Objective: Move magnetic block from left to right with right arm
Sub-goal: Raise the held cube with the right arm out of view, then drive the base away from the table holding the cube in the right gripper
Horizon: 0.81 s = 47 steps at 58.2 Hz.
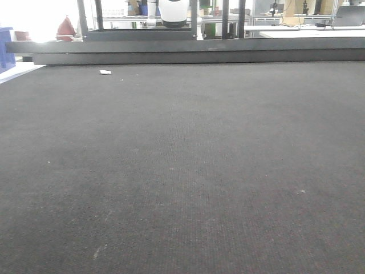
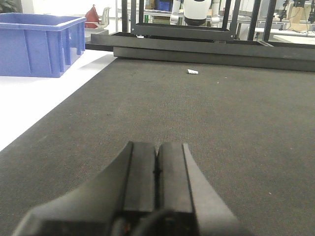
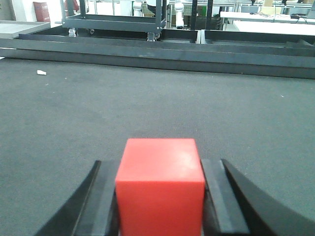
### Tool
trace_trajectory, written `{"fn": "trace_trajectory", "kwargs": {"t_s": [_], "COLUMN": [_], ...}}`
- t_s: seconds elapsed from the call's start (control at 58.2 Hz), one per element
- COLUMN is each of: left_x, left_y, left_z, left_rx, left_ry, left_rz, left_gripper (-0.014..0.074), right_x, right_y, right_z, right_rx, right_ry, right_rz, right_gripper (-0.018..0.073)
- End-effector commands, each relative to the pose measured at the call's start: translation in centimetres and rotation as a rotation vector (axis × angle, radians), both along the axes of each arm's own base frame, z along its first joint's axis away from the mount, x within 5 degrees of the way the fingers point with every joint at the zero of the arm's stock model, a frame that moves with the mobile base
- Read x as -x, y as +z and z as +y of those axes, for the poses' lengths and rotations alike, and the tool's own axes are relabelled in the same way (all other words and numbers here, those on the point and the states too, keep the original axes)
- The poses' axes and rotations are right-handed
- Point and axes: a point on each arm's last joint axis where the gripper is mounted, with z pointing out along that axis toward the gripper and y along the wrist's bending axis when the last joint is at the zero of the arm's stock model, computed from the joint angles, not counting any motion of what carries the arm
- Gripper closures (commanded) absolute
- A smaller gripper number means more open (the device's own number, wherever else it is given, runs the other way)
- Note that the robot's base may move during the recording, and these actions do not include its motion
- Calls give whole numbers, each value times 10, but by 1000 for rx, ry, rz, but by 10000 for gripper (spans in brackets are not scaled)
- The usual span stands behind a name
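Observation:
In the right wrist view a red magnetic block (image 3: 160, 184) fills the space between my right gripper's (image 3: 160, 169) two black fingers, which press against its left and right faces. The right gripper is shut on the block, over dark carpet. My left gripper (image 2: 157, 150) shows in the left wrist view low over the carpet, its two pads closed together with nothing between them. Neither gripper nor the block appears in the front-facing view.
Dark grey carpet (image 1: 182, 171) covers the floor. A small white scrap (image 1: 105, 72) lies far ahead at the left. Low black platforms (image 1: 194, 54) and a metal rack (image 3: 113, 22) run along the back. A blue plastic crate (image 2: 37, 44) stands on the white floor at the left.

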Motion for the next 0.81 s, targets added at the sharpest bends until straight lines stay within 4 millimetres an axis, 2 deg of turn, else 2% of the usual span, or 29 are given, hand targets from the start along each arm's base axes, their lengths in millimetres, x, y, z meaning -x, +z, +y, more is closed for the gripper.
{"fn": "trace_trajectory", "kwargs": {"t_s": [0.0, 0.79], "left_x": [1, 1], "left_y": [6, 6], "left_z": [0, 0], "left_rx": [10, 10], "left_ry": [0, 0], "left_rz": [-87, -87], "left_gripper": [722, 722], "right_x": [1, 1], "right_y": [16, 16], "right_z": [0, 0], "right_rx": [7, 7], "right_ry": [-7, -7], "right_rz": [-105, -105], "right_gripper": [199, 199]}}
